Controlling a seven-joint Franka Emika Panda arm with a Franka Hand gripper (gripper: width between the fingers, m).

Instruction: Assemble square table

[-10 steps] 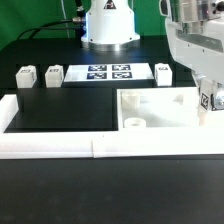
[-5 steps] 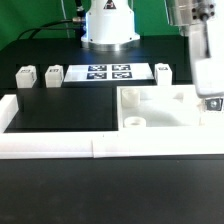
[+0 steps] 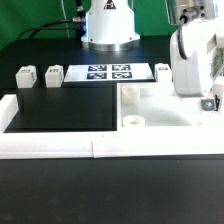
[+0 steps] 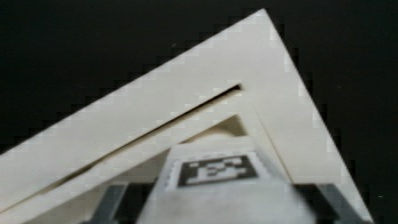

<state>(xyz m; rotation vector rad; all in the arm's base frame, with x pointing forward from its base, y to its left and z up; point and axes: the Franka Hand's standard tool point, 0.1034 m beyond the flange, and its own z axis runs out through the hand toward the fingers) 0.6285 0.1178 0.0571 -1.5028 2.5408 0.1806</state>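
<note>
The white square tabletop [image 3: 150, 108] lies flat at the exterior view's right, pushed into the corner of the border wall. My gripper [image 3: 207, 105] hangs over its right edge, shut on a white leg [image 3: 206, 102] whose tag shows. In the wrist view the tagged leg [image 4: 217, 172] sits between my dark fingers [image 4: 121, 200], with a corner of the tabletop [image 4: 249, 60] beyond it. Three more legs stand on the black table: two at the left [image 3: 25, 77] [image 3: 54, 75] and one [image 3: 163, 71] behind the tabletop.
The marker board [image 3: 108, 73] lies at the back centre before the robot base [image 3: 108, 25]. A long low white border wall [image 3: 50, 146] runs along the front and up the left side.
The arm's white wrist has turned in place and still stands over the tabletop's right edge. The leg stays in the grip.
</note>
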